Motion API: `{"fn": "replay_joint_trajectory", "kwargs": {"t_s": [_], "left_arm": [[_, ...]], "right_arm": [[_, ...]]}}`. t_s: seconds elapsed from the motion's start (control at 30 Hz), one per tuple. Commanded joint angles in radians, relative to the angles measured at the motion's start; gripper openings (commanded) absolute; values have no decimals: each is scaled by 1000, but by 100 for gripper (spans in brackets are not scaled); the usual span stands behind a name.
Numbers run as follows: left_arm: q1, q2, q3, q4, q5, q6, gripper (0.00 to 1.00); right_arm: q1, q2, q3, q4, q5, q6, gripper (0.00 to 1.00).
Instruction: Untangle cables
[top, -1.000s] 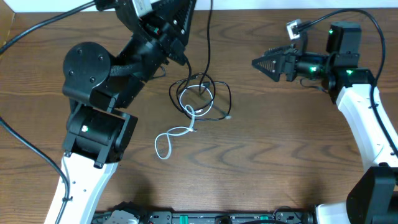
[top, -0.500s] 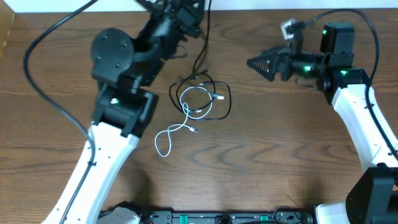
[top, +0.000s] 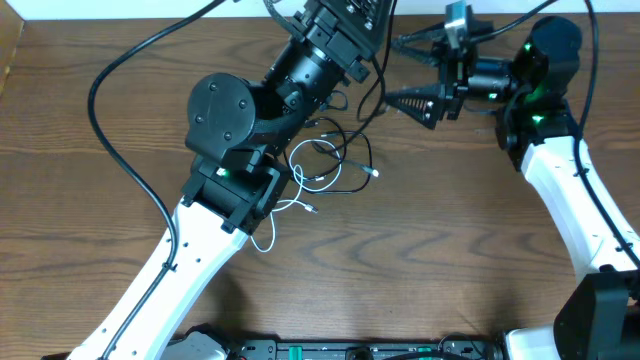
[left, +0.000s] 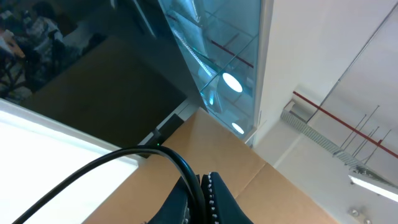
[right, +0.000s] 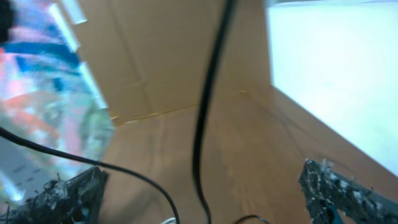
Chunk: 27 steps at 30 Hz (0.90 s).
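My left gripper (top: 370, 12) is at the top edge of the overhead view, raised and shut on the black cable (top: 372, 85); the left wrist view shows the cable pinched between its fingers (left: 202, 199). The black cable hangs from there down to a loose coil (top: 345, 165) on the table. The white cable (top: 283, 207) lies looped through that coil, with one end trailing to the front left. My right gripper (top: 392, 70) is open wide, its fingers on either side of the hanging black cable (right: 205, 106), not touching it (right: 202, 193).
The left arm's elbow (top: 225, 115) and forearm lie over the table's left middle, close to the white cable. Thick black robot wires (top: 120, 70) arc over the back left. The wooden table (top: 450, 250) shows at the front and right.
My left gripper moved right and up with the black cable, the strand hanging slack. My right gripper opened and swung left to the hanging strand. The coil shifted slightly.
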Motion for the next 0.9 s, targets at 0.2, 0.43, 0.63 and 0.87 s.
{"fn": "replay_joint_trajectory", "kwargs": {"t_s": [0.2, 0.43, 0.63, 0.87], "left_arm": [[-10, 5, 16, 5, -24, -1, 7], [-10, 5, 16, -24, -78, -1, 7], [-10, 8, 16, -53, -125, -1, 8], [-10, 8, 16, -54, -136, 0, 8]], "right_arm": [[106, -10, 10, -7, -222, 6, 93], [141, -10, 10, -89, -172, 6, 90], [170, -6, 10, -97, -154, 6, 92], [182, -6, 10, -98, -154, 5, 94]]}}
